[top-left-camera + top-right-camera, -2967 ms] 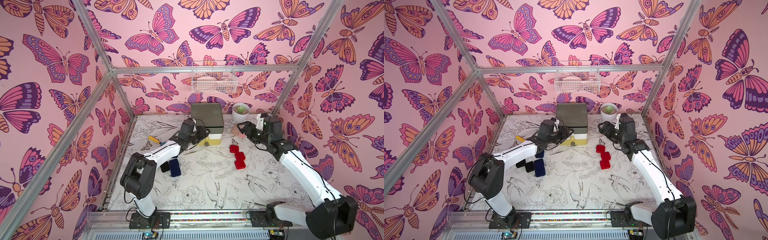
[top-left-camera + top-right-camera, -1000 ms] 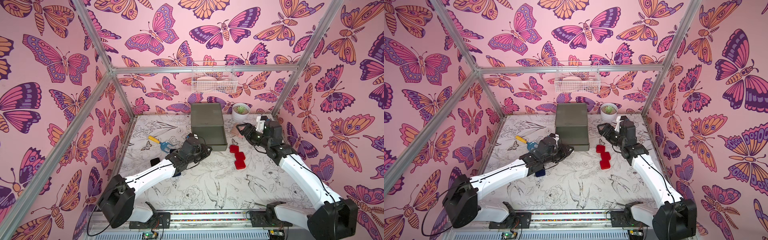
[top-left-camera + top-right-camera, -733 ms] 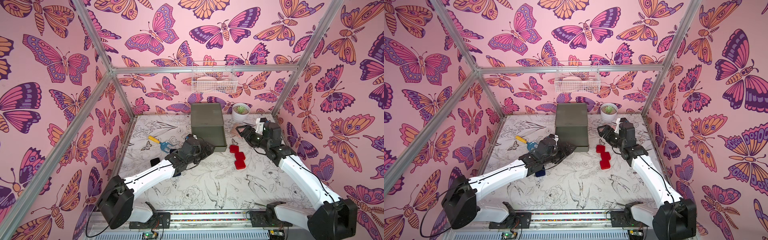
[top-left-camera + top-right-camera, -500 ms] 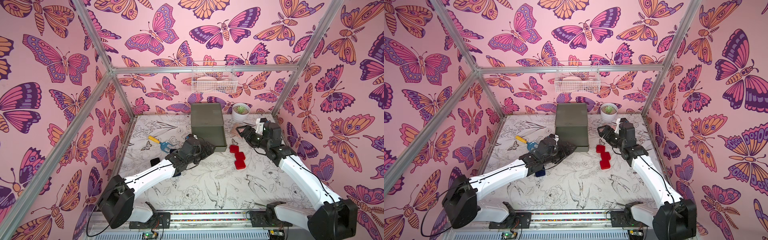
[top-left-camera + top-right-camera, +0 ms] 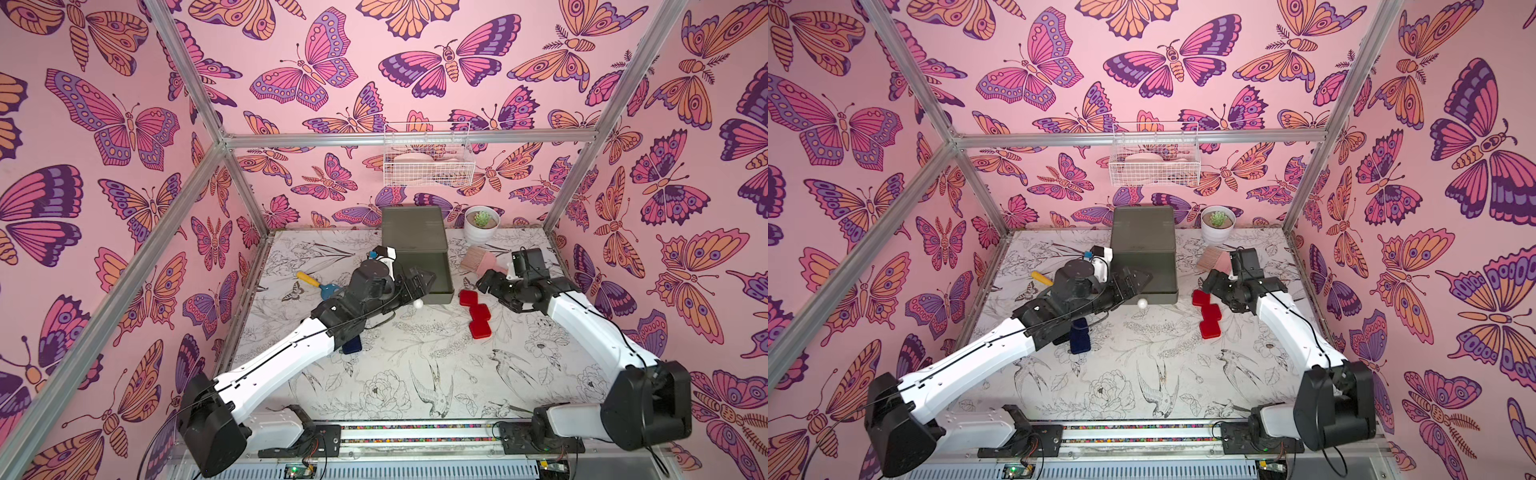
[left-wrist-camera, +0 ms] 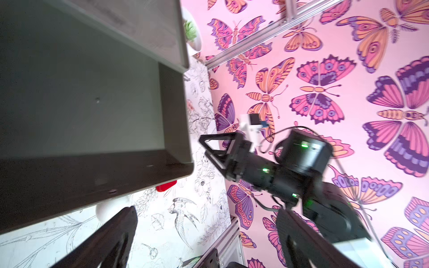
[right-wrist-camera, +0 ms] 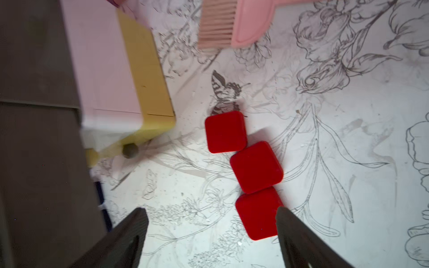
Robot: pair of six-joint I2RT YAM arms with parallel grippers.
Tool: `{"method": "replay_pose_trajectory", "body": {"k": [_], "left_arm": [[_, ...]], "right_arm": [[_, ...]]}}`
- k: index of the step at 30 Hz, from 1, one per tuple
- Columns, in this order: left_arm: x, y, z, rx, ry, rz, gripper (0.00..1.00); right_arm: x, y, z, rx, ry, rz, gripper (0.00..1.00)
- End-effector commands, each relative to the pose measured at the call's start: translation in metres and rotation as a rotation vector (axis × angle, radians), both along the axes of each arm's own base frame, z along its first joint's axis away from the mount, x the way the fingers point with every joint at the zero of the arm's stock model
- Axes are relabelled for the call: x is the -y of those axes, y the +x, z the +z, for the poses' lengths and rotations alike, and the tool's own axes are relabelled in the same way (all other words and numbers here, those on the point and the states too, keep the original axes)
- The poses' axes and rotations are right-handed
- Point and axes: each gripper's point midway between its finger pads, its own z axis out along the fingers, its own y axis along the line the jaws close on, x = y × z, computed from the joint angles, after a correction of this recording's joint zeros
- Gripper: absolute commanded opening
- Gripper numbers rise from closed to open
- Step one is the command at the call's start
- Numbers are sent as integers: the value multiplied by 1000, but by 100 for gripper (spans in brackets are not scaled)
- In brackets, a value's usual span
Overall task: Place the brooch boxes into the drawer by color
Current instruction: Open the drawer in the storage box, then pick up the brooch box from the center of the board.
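Top views, drawer chest [image 5: 413, 226]: stands at the back of the table [image 5: 415, 374]. Its olive top drawer [image 5: 440, 270] is open toward the front, with a white knob [image 5: 419, 304] on its face.
Top views, left gripper [image 5: 422, 279]: at the open drawer's front left, near the knob.
Top views, red brooch boxes [image 5: 1211, 312]: three on the table in a touching diagonal row, right of the drawer front.
Top views, right gripper [image 5: 1213, 283]: well above the table, near the rearmost red box.
Top views, navy brooch box [image 5: 1079, 337]: on the table, partly under the left arm [image 5: 984, 357].
Left wrist, left gripper [image 6: 204, 232]: fingers spread wide, nothing between them. The drawer's floor is in sight and the knob is near one finger [image 6: 111, 241].
Right wrist, right gripper [image 7: 209, 232]: fingers wide, holding nothing. The nearest red box lies by one finger [image 7: 301, 243], and a pink brush [image 7: 234, 25] lies beyond the row.
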Motion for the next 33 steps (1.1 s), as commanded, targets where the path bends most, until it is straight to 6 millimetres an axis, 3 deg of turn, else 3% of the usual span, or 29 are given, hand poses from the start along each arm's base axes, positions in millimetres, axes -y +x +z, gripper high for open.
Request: {"method": "replay_pose_trajectory", "body": {"k": [1,3,4,6,9,13,17,22,26,33], "left_arm": [[-9,7,29,128,45,32,100],[-15,22,45,192,67,60,100],[-15,38,41,176,79,74,100],[-26,65,44,135,42,92,100],[-50,102,46,106,21,99,100],[-95,130,26,72,120,162,100],[-139,135,-2,37,241,213,100],[-178,130,-24,6,307,277,100],[-191,125,-30,-5,312,288,100],[-196,122,-38,-23,305,277,100]], "right_arm": [[6,7,-4,-41,-108,81,92],[5,16,-10,-67,-141,114,91],[5,20,-23,-110,-160,129,91],[5,27,-31,-142,-186,147,90],[2,37,-39,-146,-193,160,89],[-9,47,-53,-170,-197,192,88],[-26,57,-63,-174,-219,240,88],[-34,63,-77,-211,-251,250,87],[-29,63,-87,-242,-292,241,86],[-29,60,-99,-271,-331,251,83]]}}
